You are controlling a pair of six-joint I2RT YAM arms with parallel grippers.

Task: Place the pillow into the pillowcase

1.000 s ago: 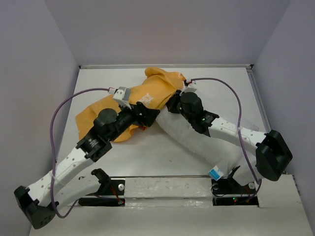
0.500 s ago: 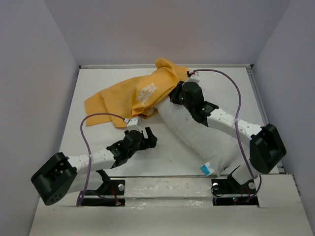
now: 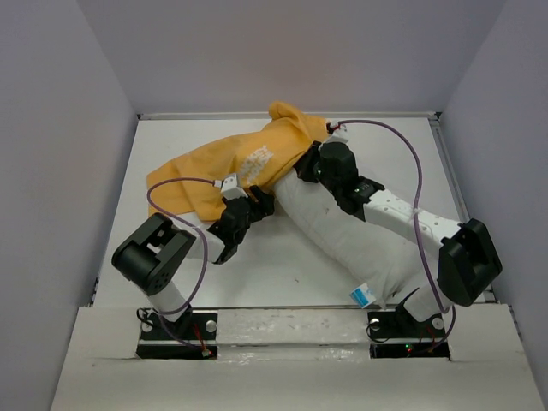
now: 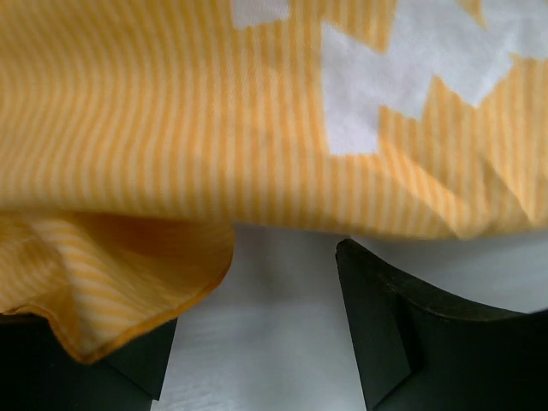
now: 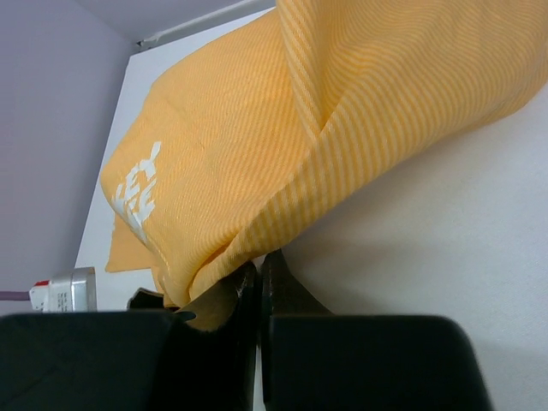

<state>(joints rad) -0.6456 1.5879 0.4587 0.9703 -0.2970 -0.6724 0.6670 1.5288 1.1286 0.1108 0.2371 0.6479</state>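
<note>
- The pillow (image 3: 342,244) is lying diagonally on the table (image 3: 282,278), with its blue-and-white tag (image 3: 363,296) sitting at the near end, close to the right arm's base.
- Nearly all of the pillow is showing bare and white, and the right arm is reaching out above it along its length.
- The left gripper (image 3: 254,206) is sitting low at the near hem of the pillowcase (image 3: 214,175), just left of the pillow's far end.
- Its jaws are standing apart and grasping nothing. In the wrist view the striped hem is drooping over one finger (image 4: 141,364), the other finger (image 4: 402,342) is lying bare, and the table is showing between them.
- The right gripper (image 5: 259,287) is clenching a fold of the pillowcase's edge beside the pillow's far end, its jaws pressing together on the cloth.
- The pillowcase is spreading rumpled to the left, with a white print (image 3: 257,158) facing up and one bunched corner rising near the table's far edge.
- The pillow's far end is touching the orange cloth, but I cannot tell whether it is tucked inside.
</note>
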